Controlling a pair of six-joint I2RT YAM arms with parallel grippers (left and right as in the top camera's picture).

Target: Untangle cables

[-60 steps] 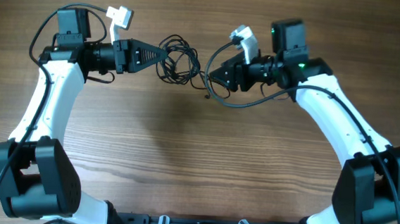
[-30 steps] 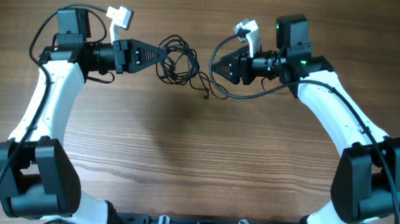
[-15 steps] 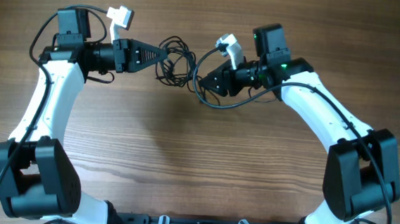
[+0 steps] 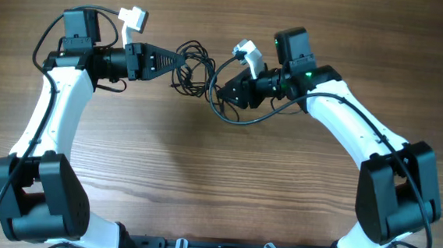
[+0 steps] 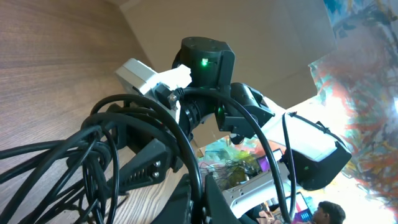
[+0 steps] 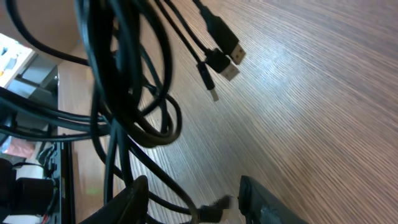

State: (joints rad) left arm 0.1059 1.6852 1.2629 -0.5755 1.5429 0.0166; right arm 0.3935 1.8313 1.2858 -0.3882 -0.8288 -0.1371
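Evidently the left gripper (image 4: 180,61) serves as the anchor. Its jaws are pinched tight on the left side of the cables (image 4: 196,71), so the knot hangs from them above the table (image 4: 202,177). The knot hangs in the air between the two arms. The right gripper (image 4: 220,89) is at the knot's right edge with its jaws partly spread. Strands run between its fingers (image 6: 134,199) but do not look clamped. It seems placed to take one strand and draw it away from the anchor. Loose plugs (image 6: 227,53) hang free nearby.
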